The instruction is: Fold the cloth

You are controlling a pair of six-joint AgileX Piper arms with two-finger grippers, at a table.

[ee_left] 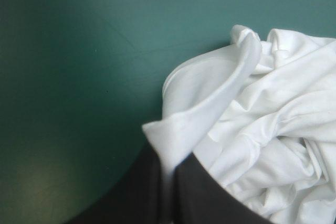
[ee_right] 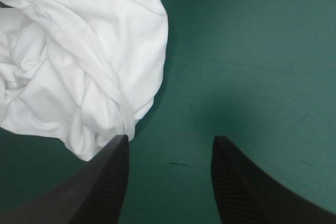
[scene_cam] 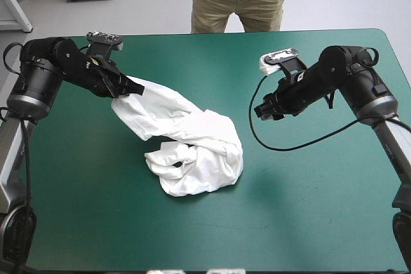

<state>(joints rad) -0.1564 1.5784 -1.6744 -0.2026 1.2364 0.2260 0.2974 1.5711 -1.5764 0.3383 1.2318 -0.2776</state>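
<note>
A table point(scene_cam: 308, 222) with a teal-green cover fills the high view. A white T-shirt point(scene_cam: 196, 152) lies on it as a crumpled heap near the middle. One long stretch of cloth rises from the heap up to the left gripper point(scene_cam: 128, 86).

That gripper is raised above the table and is clenched on an edge of the T-shirt. In the left wrist view its black fingers point(ee_left: 210, 192) are all but closed, with a folded white edge pinched between them. The rest of the heap lies ahead of them and off to one side.

The right gripper point(scene_cam: 264, 110) hovers on the other side of the heap, apart from the cloth and holding nothing. In the right wrist view its two fingers point(ee_right: 105, 182) stand released and wide apart, with bare cover between them. The rounded edge of the heap lies just ahead of one fingertip; they do not touch.
</note>
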